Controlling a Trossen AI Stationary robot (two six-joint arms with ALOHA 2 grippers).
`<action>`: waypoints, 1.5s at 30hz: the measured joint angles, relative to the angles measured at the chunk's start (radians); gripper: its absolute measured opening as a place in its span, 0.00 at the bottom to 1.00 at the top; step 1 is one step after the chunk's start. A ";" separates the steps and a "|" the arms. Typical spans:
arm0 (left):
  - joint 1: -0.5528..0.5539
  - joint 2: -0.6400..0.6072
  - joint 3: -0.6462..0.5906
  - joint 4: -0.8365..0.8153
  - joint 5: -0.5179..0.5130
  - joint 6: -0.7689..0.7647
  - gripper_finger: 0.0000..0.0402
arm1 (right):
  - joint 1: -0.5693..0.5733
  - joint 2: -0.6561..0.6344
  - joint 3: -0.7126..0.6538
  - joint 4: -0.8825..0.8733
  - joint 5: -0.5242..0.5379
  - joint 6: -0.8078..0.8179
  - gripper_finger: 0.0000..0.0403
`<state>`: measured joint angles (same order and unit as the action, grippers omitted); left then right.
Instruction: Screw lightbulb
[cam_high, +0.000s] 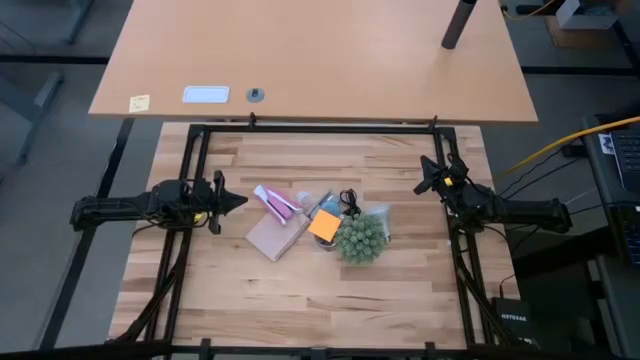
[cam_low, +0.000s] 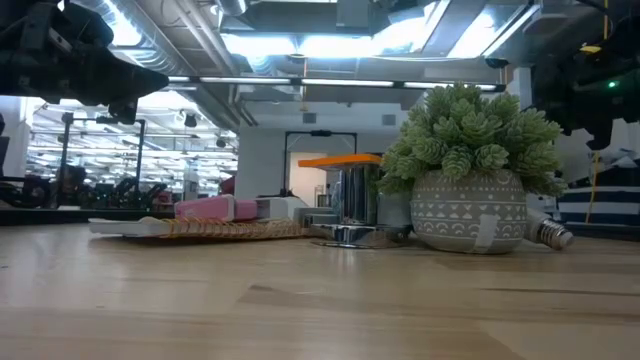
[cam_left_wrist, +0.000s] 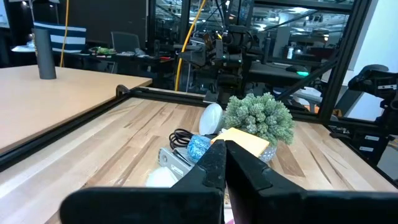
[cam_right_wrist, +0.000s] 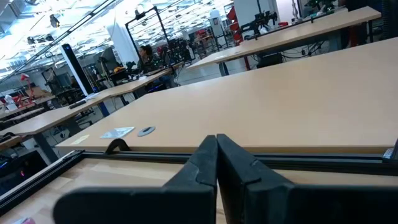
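Observation:
The lightbulb (cam_high: 379, 212) is a small frosted white globe. It lies on its side on the wooden table, just right of the green spiky plant (cam_high: 360, 240) and its pot. It also shows in the left wrist view (cam_left_wrist: 211, 117) and in the low view (cam_low: 549, 233). The shiny silver socket base (cam_low: 349, 208) stands left of the plant with an orange note (cam_high: 324, 224) on top and a black cord (cam_high: 350, 200) behind it. My left gripper (cam_high: 238, 200) is shut and empty, left of the objects. My right gripper (cam_high: 424, 186) is shut and empty, to their far right.
A pink object (cam_high: 273, 203) lies on a spiral notebook (cam_high: 276, 236) left of the socket base. A blue crumpled thing (cam_left_wrist: 199, 147) lies by the cord. A black frame (cam_high: 320, 127) borders the table's far edge. A second tabletop (cam_high: 320, 60) lies beyond.

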<state>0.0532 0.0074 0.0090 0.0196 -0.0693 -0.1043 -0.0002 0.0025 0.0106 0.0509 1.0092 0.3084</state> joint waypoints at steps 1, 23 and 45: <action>0.000 0.000 0.000 0.000 0.000 0.000 0.00 | 0.000 0.000 0.000 0.000 0.000 0.000 0.01; 0.000 0.000 0.000 0.000 0.000 0.000 0.00 | 0.000 0.000 0.000 0.000 0.000 0.000 0.01; 0.000 0.000 0.000 0.133 -0.025 -0.251 0.00 | 0.000 0.000 0.000 0.001 -0.001 0.000 0.01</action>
<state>0.0536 0.0074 0.0090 0.1525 -0.0946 -0.3551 -0.0003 0.0022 0.0109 0.0517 1.0083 0.3084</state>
